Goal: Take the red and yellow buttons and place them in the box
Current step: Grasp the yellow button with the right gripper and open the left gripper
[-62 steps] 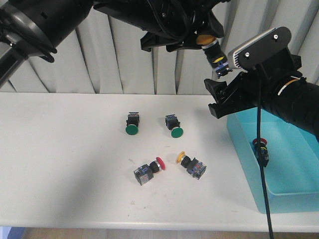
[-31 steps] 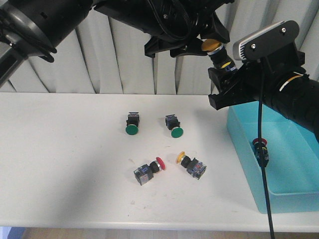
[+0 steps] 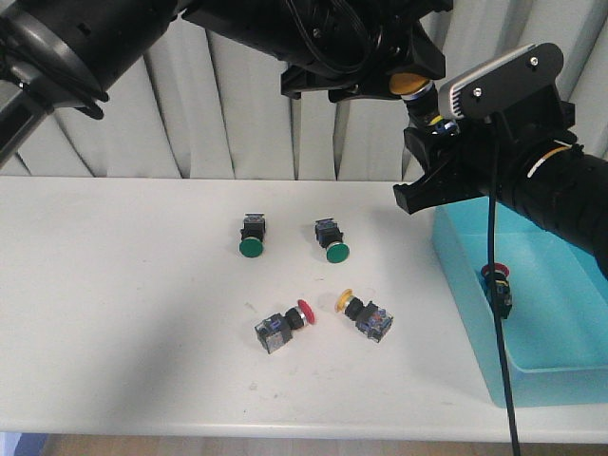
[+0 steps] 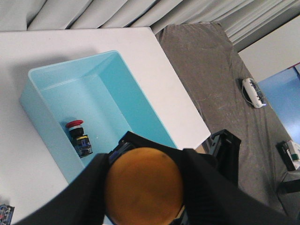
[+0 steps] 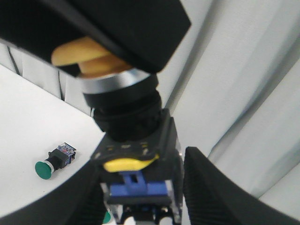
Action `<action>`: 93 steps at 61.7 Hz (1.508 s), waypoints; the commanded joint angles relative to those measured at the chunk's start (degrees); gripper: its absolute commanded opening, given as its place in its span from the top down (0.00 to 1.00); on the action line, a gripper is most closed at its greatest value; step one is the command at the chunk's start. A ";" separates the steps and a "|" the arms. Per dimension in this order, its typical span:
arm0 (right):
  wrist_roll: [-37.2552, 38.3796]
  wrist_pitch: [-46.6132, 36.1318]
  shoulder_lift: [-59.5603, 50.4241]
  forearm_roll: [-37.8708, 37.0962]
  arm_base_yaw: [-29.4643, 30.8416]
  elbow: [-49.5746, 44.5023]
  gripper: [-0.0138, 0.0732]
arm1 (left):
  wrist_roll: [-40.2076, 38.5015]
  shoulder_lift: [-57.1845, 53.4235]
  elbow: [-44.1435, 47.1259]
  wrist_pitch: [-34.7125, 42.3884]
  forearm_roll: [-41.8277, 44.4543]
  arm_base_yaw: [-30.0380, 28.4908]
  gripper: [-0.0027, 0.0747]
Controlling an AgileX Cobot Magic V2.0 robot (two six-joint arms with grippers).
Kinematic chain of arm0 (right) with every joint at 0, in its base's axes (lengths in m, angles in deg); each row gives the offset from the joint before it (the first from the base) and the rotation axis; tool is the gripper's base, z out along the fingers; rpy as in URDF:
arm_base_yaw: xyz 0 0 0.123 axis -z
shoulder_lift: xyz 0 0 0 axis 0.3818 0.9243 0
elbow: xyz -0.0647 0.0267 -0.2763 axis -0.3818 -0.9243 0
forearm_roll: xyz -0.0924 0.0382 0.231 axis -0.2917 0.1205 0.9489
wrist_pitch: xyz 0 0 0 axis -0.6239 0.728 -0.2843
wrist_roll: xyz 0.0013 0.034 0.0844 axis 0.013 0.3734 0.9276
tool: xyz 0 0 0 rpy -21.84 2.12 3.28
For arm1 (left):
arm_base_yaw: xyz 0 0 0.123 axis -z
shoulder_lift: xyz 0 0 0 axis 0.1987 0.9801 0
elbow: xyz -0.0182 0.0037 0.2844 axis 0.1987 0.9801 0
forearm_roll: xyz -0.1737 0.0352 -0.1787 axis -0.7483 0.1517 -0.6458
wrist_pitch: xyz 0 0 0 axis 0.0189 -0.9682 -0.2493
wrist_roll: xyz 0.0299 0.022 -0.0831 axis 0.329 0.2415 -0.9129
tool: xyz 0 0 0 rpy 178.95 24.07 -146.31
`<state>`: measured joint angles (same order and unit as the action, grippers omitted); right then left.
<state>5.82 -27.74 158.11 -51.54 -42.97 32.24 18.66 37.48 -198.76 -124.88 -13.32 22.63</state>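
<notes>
Front view: left gripper [image 3: 410, 78] high above the table, fingers closed on the cap end of a yellow button [image 3: 415, 88], black body hanging toward the right gripper [image 3: 425, 171]. Left wrist view: same yellow cap [image 4: 143, 184] pinched between two dark fingers [image 4: 89, 187], directly over the near wall of the turquoise box [image 4: 47, 122]. Right wrist view: held button [image 5: 133, 154] filling the middle of the picture, its blocky body sitting between the right gripper's two dark fingers [image 5: 208, 187]; contact with the body impossible to tell.

Farther out, front view: box [image 3: 465, 285] at the right end of the white table [image 3: 123, 313], one red button [image 3: 496, 282] already inside near its left wall. On the table, well apart from the box: a second red button [image 3: 283, 326] and a second yellow button [image 3: 364, 313] lying side by side near the middle, two green-capped switches [image 3: 252, 234] [image 3: 332, 239] behind them. Pleated curtain [image 3: 218, 114] across the back.
</notes>
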 commanded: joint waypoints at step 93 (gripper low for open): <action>-2.26 4.08 -1.42 11.13 17.12 3.14 0.83 | 24.75 -6.62 -1.80 -2.18 15.78 0.19 0.98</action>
<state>3.89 -23.19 158.11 -41.22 -29.05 32.63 43.14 35.37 -198.76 -129.80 -2.41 22.68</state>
